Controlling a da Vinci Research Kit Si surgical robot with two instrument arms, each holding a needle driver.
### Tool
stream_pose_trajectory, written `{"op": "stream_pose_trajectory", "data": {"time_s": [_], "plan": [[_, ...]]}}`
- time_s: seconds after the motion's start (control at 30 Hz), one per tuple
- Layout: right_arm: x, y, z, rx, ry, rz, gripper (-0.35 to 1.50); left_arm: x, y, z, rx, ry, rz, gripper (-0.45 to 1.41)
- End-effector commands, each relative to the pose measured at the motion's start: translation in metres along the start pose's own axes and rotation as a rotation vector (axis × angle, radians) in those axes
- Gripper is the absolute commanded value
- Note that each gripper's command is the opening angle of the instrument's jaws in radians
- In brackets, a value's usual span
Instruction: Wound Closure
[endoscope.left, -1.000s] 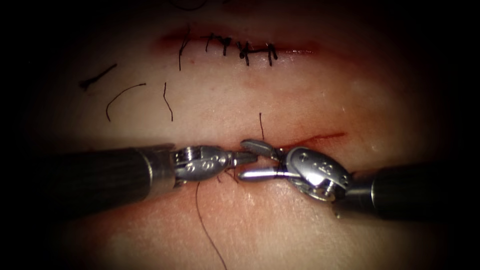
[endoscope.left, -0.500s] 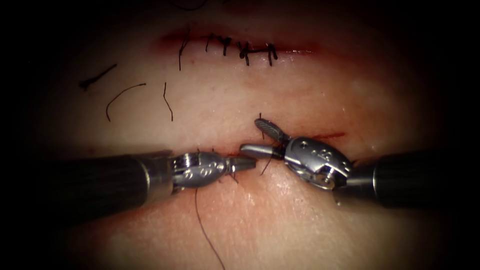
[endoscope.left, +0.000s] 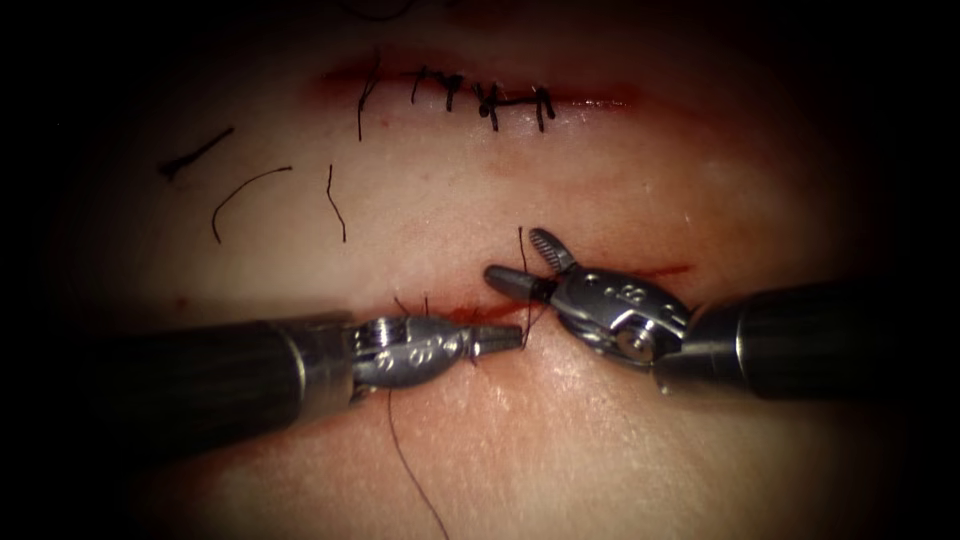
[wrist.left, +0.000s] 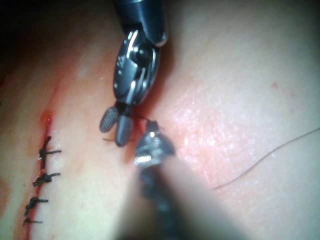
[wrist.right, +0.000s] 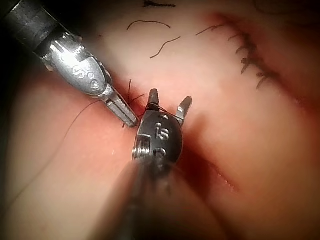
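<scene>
An open cut runs across the tissue, with red fluid along it. My left tool lies along the cut's near edge, jaws shut on a short upright strand of thread at their tip. My right tool comes in just above the cut with its jaws open, one on each side of that strand's upper part, holding nothing. A long thread tail trails from under the left tool toward the near edge. The left tool's tip sits beside the open right tool. The right tool faces the left tool.
A second cut at the far side is closed with several dark stitches. Loose cut ends of thread lie on the tissue at the far left. Both dark shafts lie low over the tissue.
The right tool has lifted from beside the left tool's tip to above the cut, its jaws still open. The left tool's tip slid slightly right and nearer, and the upright strand now reaches its tip.
</scene>
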Motion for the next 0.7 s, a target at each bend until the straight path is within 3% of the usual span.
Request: {"op": "stream_pose_trajectory", "data": {"time_s": [0.03, 0.23, 0.37, 0.5, 0.7], "plan": [[-0.0009, -0.0001, 0.001, -0.013, -0.005, 0.002, 0.84, -0.0002, 0.0002, 0.0008, 0.004, 0.004, -0.002, -0.45], [-0.0016, 0.0012, 0.0028, -0.051, -0.017, -0.003, 0.83, 0.0, -0.0004, 0.0006, 0.023, -0.003, -0.007, -0.45], [-0.0017, 0.0018, 0.0037, -0.056, -0.02, -0.001, 0.61, 0.0, -0.0006, 0.0007, 0.024, -0.003, -0.007, -0.45], [-0.0018, 0.0018, 0.0044, -0.057, -0.038, -0.011, 0.61, 0.0, -0.0006, 0.0007, 0.024, -0.003, -0.008, -0.45], [-0.0026, 0.0014, 0.0056, -0.021, -0.071, -0.028, 0.42, -0.0001, -0.0005, 0.0007, 0.024, -0.004, -0.007, -0.45]]}}
